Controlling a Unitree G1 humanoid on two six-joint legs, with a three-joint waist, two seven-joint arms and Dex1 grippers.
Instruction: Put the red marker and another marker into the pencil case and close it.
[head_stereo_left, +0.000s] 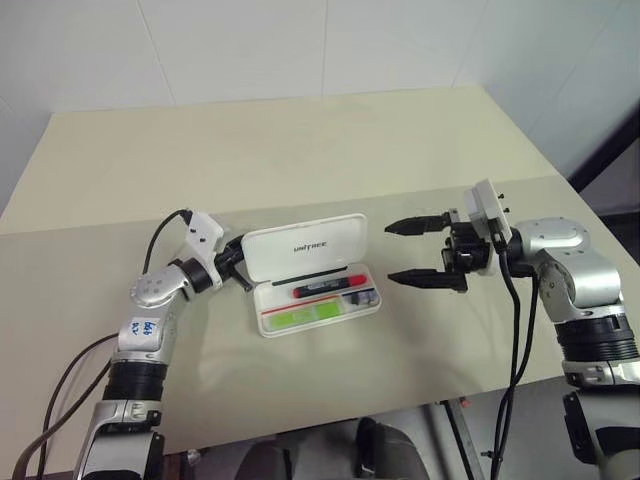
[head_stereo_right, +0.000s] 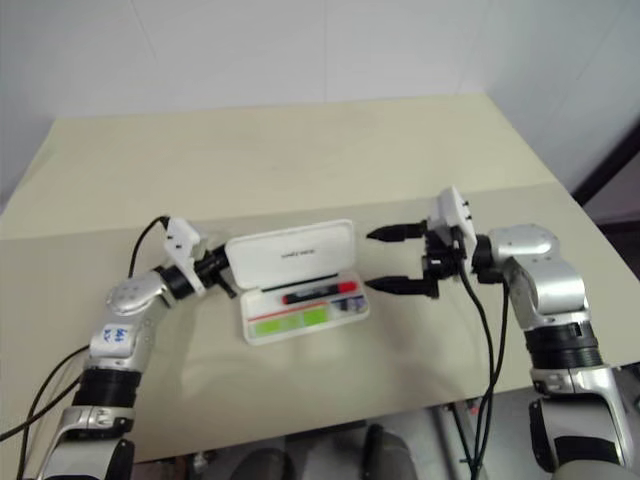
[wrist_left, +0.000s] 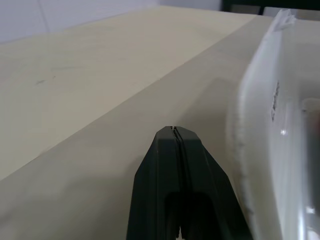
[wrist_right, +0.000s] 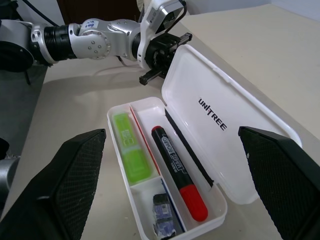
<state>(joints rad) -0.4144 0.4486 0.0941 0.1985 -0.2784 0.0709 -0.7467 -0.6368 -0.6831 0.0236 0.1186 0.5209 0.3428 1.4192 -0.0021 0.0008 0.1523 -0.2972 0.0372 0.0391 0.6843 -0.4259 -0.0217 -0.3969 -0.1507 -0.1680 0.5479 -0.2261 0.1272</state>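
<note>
Both markers, the red marker (wrist_right: 177, 170) and the highlighter (wrist_right: 130, 147), were already in the pencil case (head_stereo_left: 310, 275); lid still up. Left gripper (head_stereo_left: 238, 266), jaws pinched empty, sat at its 9 o'clock; right gripper (head_stereo_left: 418, 252) gaped wide, empty.

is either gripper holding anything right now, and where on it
Nothing is held. The left gripper is shut on nothing behind the pencil case lid; the right gripper is open beside it.

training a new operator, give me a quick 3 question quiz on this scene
1. True or false: the red marker lies inside the pencil case.
2. Which gripper is shut: left gripper or right gripper?
3. The case lid is: A shut, B open, C lying detached on the table.

Key: 1 true; 2 left, at the lid's outer side; 3 B, and the yellow-green highlighter is inside too.
</note>
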